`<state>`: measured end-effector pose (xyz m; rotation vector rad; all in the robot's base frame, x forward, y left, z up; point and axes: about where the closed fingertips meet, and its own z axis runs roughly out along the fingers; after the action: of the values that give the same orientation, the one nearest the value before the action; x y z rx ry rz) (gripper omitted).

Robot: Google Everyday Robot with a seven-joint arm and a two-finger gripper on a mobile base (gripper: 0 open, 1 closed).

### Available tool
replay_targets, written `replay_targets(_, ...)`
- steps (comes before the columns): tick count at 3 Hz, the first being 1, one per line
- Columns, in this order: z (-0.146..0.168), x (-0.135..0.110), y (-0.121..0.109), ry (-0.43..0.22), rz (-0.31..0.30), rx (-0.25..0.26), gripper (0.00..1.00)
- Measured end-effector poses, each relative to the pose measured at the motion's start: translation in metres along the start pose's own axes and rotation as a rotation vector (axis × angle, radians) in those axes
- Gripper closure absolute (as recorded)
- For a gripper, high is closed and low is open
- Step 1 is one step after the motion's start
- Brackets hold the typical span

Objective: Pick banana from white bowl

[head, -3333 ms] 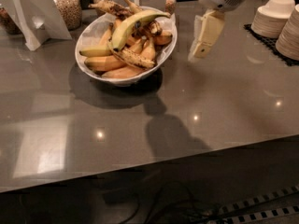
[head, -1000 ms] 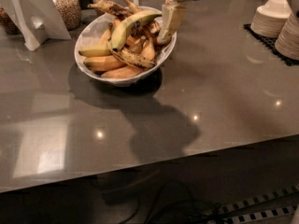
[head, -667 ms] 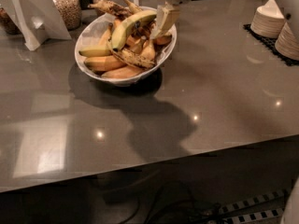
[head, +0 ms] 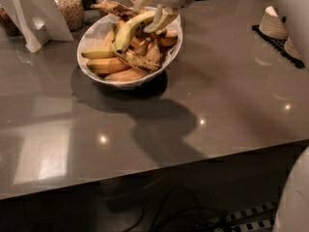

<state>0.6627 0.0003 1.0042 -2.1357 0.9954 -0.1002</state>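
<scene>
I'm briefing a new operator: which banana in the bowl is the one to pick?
On the grey counter stands a heaped white bowl, the gripper over its far rim. The banana lies on top, pointing toward the gripper: longest, smooth greenish-yellow, unlike the orange-yellow bananas and brown-speckled bananas beneath.

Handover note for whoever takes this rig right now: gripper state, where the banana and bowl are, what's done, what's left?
Gripper: over the far right side of the white bowl, at the upper end of the banana; not yet closed on it.
Banana: lying on top of the other bananas inside the white bowl, not lifted.
White bowl: on the grey counter.
Done: gripper is at the banana.
Left: close the gripper on the banana, lift the banana clear of the bowl.
</scene>
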Motion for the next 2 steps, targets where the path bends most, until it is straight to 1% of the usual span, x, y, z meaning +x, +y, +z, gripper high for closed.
replay_targets(1, 0.007, 0.000, -0.001, -0.014, -0.013, -0.005, 0.39)
replay_targets(2, 0.020, 0.001, -0.009, -0.037, -0.030, 0.005, 0.47)
